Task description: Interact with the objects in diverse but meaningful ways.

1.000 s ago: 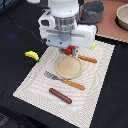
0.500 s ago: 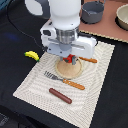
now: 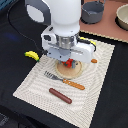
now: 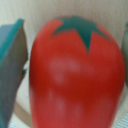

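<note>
**A:** Log entry. Your gripper (image 3: 68, 63) is down over the round tan plate (image 3: 76, 73), which lies near the middle of the striped placemat (image 3: 35, 85). What sits between the fingers?

**B:** The red round fruit (image 4: 75, 75). In the wrist view it fills nearly the whole frame, green star-shaped top (image 4: 80, 29) up, with one dark finger (image 4: 12, 65) right against its side and the edge of the other just showing on the opposite side. You see the fruit bracketed by both fingers, but whether they press on it I cannot tell.

**A:** And in the exterior view?

**B:** A clear patch of red shows under the arm's white housing (image 3: 67, 42), on the plate.

**A:** Other items for your record?

**B:** The yellow banana (image 3: 32, 55) lies on the black counter (image 3: 112, 100), just off the placemat's edge at the exterior view's left. The brown sausage (image 3: 60, 95) lies on the placemat toward its near edge. The wooden-handled fork (image 3: 65, 81) lies between the sausage and the plate, its handle touching the plate's rim. A grey pot (image 3: 92, 12) stands at the far side, well apart from the plate.
</note>
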